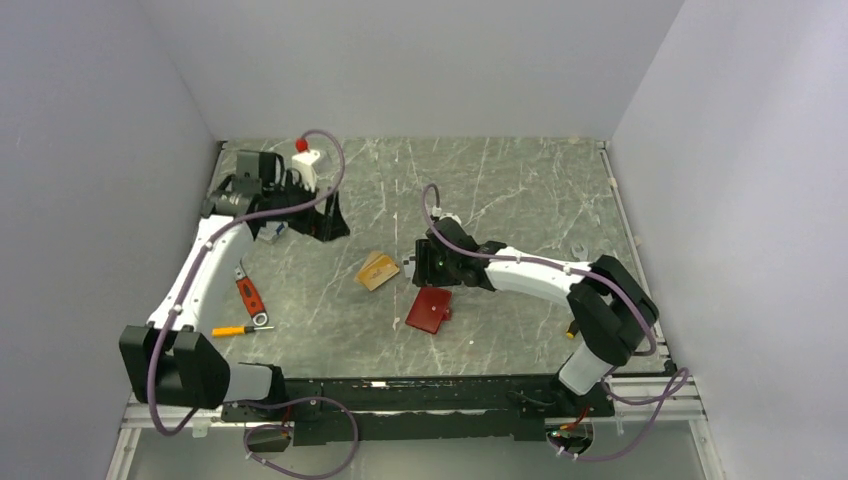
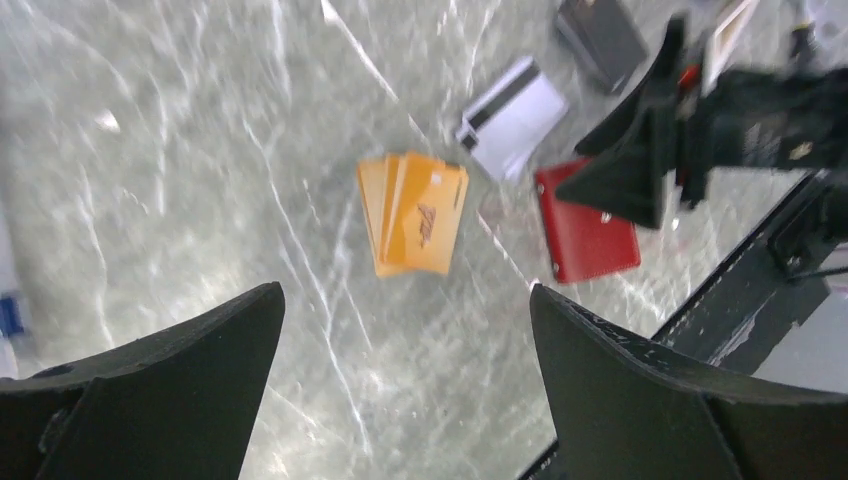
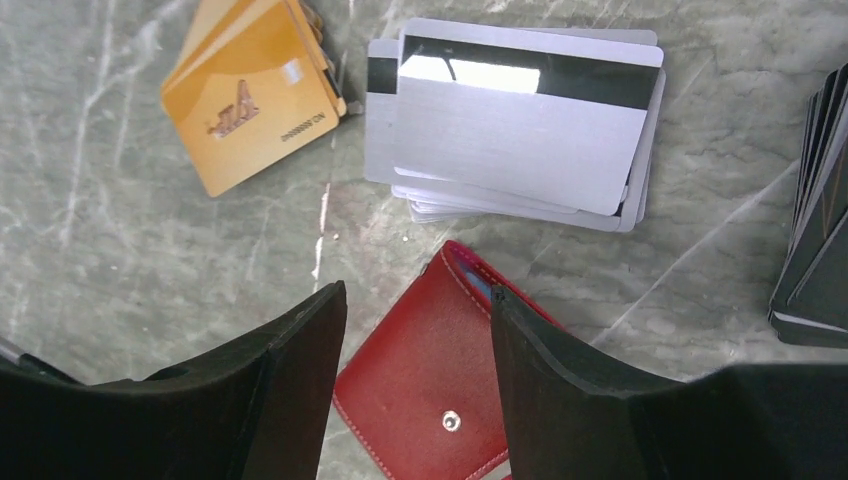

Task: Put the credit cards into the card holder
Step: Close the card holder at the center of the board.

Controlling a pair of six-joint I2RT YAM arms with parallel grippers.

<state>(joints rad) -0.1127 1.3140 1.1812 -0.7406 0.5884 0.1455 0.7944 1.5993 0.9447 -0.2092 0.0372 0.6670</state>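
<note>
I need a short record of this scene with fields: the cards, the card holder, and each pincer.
gold cards: small fanned stack lying on the table
silver cards: stack beside the gold ones
card holder: dark red, unfastened, flat on the table
left pincer: open, empty, far from the cards
right pincer: open, above the card holder, holding nothing

black stack cut off at edge
</note>
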